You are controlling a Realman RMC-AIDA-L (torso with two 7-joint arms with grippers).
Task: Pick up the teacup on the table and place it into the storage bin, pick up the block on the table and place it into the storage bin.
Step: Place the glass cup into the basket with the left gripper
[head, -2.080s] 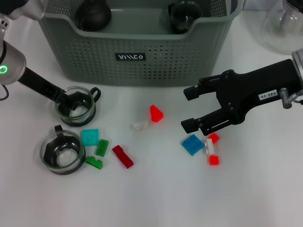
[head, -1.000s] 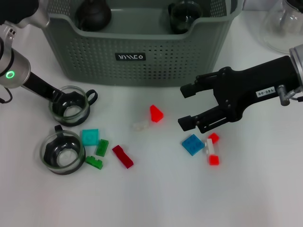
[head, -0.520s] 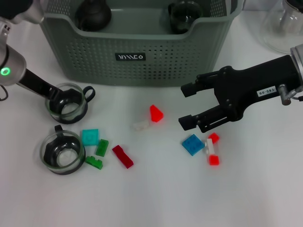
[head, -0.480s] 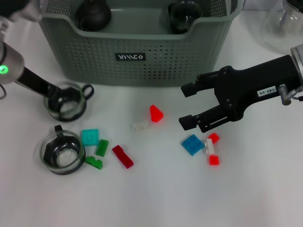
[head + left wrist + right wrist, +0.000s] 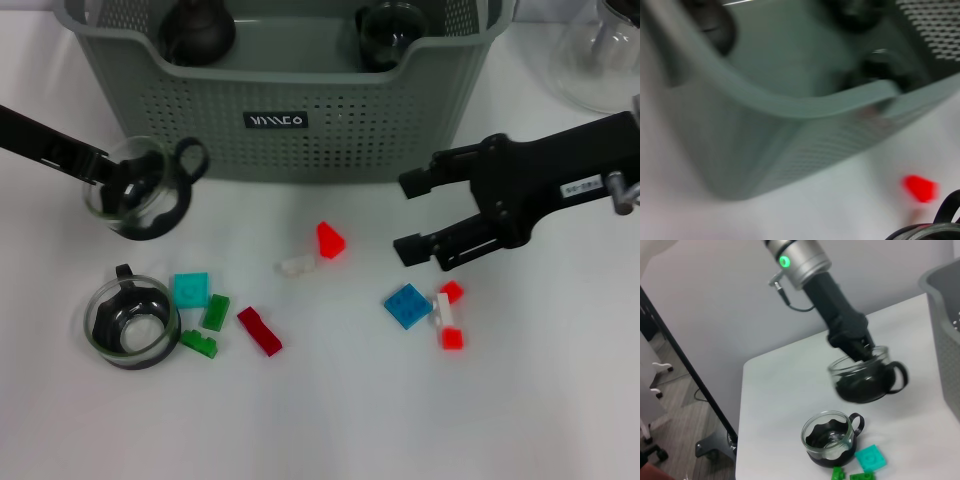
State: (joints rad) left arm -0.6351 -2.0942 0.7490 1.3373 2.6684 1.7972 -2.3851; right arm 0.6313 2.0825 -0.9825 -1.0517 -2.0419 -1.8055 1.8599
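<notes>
Head view: the storage bin (image 5: 290, 110), grey-green with perforated walls and a small black label, stands at the far side of the white surface (image 5: 330, 410), its front wall facing the robot. Dark rounded vessels sit inside it near the front wall. The left pincer (image 5: 108, 178) grips the rim of a glass teacup (image 5: 140, 187) with a dark insert and black handle; the cup is tilted, raised off the surface and just in front of the bin's front left corner, below its rim. A second teacup (image 5: 132, 322) stands upright nearer the robot, with a teal block (image 5: 190, 290), green blocks (image 5: 208, 326) and a dark red block (image 5: 260, 330) beside it. The right pincer (image 5: 412, 214) hangs with its jaws wide apart and nothing between them, above and just beyond a blue block (image 5: 407, 305) and a red-and-white block (image 5: 447, 318). A red block (image 5: 329, 240) lies between the two arms in open room.

Left wrist view: the bin's rim (image 5: 790, 100) and perforated wall fill the picture, blurred; the red block (image 5: 920, 188) shows beyond.

Right wrist view: the left pincer (image 5: 860, 351) clamps the tilted teacup (image 5: 865, 375) clear of the surface, above the upright teacup (image 5: 830, 437).
</notes>
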